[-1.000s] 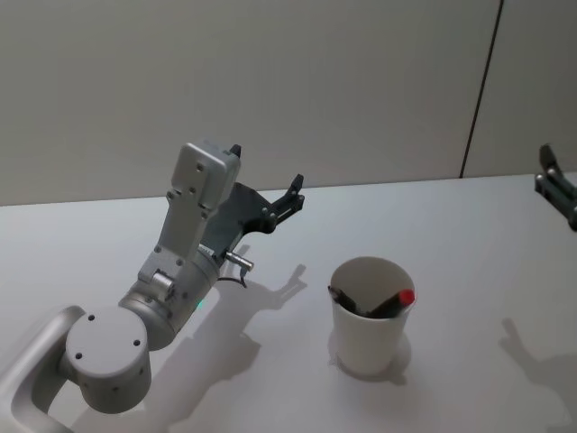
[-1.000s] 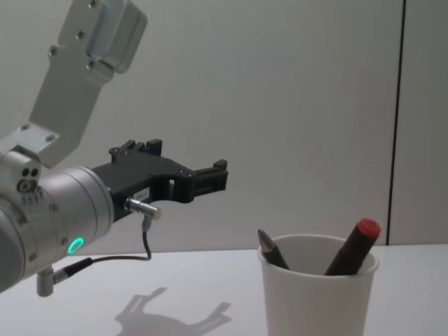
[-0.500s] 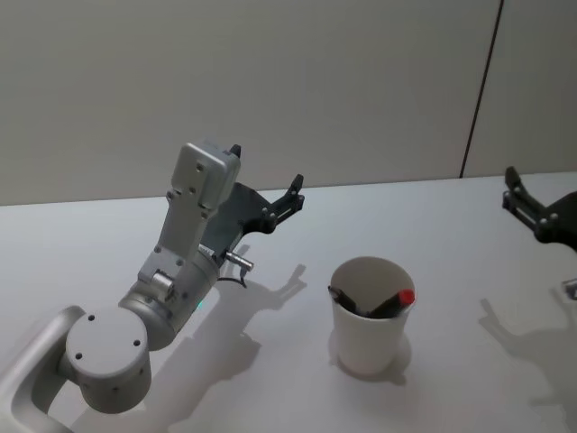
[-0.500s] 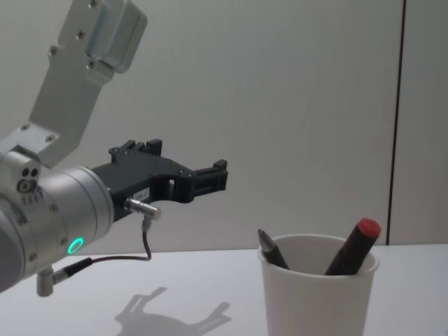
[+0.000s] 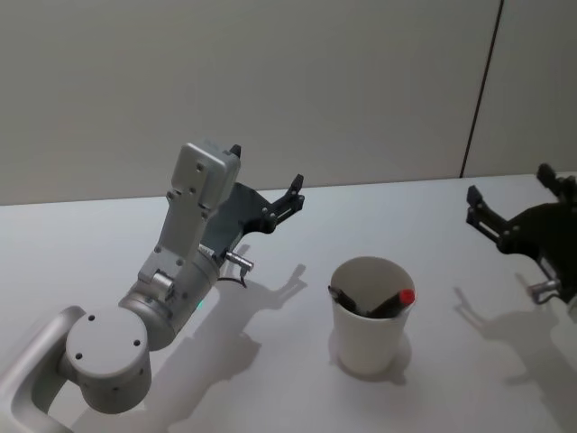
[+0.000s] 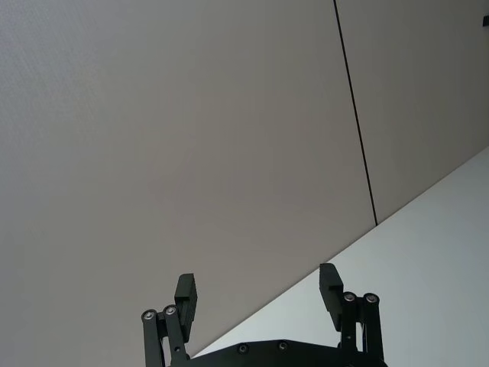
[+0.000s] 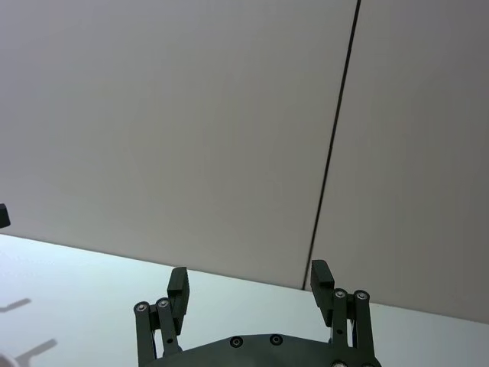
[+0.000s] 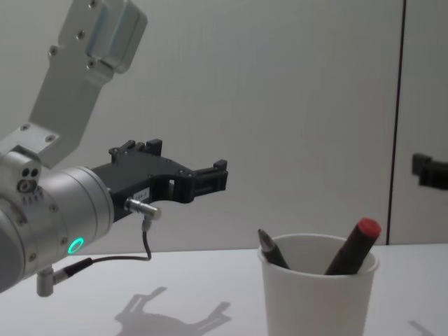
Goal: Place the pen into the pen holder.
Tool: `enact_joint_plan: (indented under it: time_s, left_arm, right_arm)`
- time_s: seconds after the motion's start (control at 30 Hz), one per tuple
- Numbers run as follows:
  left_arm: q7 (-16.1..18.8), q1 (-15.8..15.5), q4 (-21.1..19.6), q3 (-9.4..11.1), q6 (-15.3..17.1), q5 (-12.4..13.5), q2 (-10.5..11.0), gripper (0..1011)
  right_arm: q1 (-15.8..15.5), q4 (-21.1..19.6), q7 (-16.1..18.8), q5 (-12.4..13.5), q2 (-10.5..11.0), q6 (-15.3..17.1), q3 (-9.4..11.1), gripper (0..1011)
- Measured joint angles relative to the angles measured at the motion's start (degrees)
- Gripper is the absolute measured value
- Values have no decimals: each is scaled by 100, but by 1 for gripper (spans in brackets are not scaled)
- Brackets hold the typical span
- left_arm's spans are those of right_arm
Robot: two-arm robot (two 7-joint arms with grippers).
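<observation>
While the left gripper hangs over the white table to the left of the pen holder, its fingers spread apart on nothing, the right gripper hovers to the cup's right with fingers likewise parted and empty. Two pens lean inside the cup: a red-capped pen and a dark pen.

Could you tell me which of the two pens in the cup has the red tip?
It's the pen leaning against the cup rim on the robot's right, its red end poking above the rim. The other pen, leaning left, ends in a dark tip.
</observation>
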Motion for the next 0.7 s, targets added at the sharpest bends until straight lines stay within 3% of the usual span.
enact_joint_plan:
  time_s: [0.37,0.7]
  left_arm:
    - [0,0,0,0,0,0,0,1001]
    - [1,0,0,0,0,0,0,1001]
  right_arm:
    - [217,568,653,153,-452,-124,66,1001]
    - [238,620,713,167,-494,-134,73,1001]
